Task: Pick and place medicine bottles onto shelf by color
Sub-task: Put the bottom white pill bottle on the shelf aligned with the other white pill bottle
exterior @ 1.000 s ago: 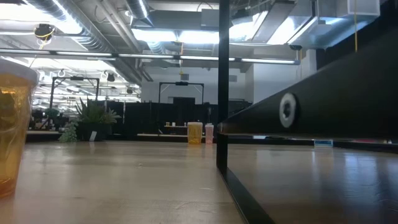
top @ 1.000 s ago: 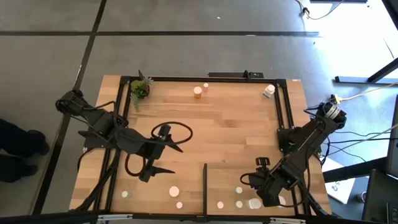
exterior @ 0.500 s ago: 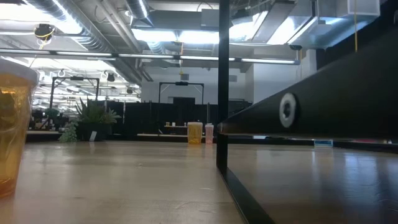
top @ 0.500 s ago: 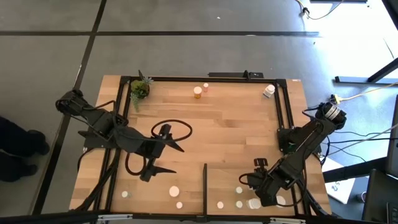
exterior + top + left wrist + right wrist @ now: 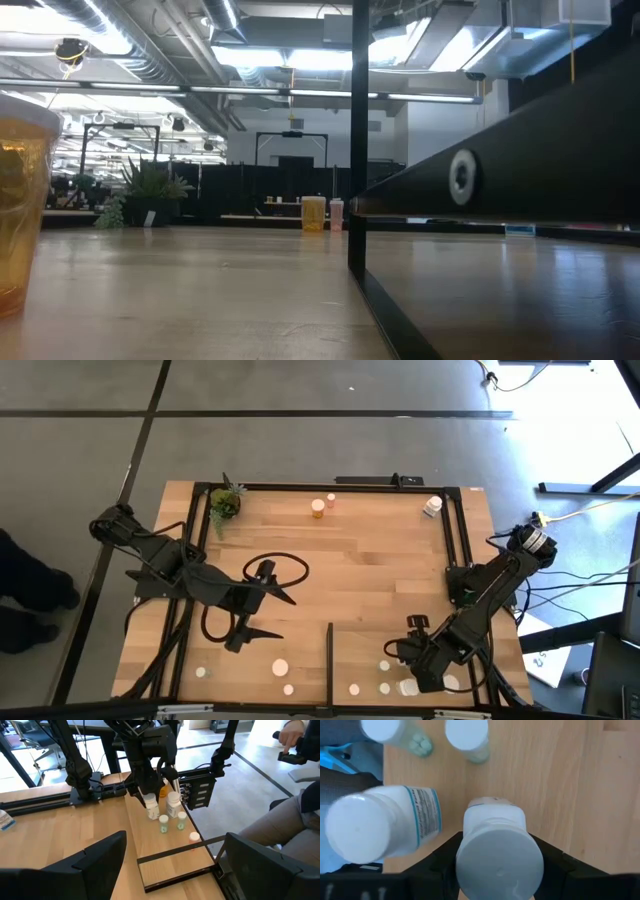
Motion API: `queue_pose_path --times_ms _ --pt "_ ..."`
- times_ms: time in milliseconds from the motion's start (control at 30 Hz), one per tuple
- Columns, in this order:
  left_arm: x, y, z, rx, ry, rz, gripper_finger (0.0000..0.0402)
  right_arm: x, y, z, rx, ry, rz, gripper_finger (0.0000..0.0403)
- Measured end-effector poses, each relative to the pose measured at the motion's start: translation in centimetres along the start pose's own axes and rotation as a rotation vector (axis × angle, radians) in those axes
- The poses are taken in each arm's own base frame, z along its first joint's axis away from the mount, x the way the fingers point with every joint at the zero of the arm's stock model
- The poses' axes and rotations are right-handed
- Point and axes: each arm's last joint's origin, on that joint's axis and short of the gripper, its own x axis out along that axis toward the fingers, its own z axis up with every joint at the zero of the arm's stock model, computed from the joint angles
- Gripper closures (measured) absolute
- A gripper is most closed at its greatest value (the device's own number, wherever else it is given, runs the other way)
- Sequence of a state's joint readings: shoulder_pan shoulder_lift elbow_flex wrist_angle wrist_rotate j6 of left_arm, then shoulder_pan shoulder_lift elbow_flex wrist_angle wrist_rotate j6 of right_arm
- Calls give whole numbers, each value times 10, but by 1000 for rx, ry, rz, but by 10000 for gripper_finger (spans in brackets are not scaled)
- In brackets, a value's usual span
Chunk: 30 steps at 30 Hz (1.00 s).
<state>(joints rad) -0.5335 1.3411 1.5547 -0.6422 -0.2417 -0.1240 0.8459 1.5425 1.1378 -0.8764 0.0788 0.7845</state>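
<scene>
The right hand [image 5: 495, 865] grips a white bottle [image 5: 496, 847] round its body: light, rigid, slick plastic; left hand [image 5: 262, 603] waits open

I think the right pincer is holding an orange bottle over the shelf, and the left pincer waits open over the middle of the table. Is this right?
Not quite. The bottle in the right pincer is white with a white cap, not orange, as the right wrist view shows. The rest holds: it is over the shelf, and the left pincer waits open over mid-table.
</scene>
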Motion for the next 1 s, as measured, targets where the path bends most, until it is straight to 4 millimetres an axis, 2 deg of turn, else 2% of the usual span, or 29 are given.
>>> queue_pose_path --times_ms 400,767,1000 --pt "0 0 0 1 2 0 71 14 3 2 43 24 -43 224" --pt "0 0 -1 4 15 1 71 15 3 1 38 27 -45 223" --pt "0 0 -1 4 15 1 71 19 2 0 36 49 -51 193"
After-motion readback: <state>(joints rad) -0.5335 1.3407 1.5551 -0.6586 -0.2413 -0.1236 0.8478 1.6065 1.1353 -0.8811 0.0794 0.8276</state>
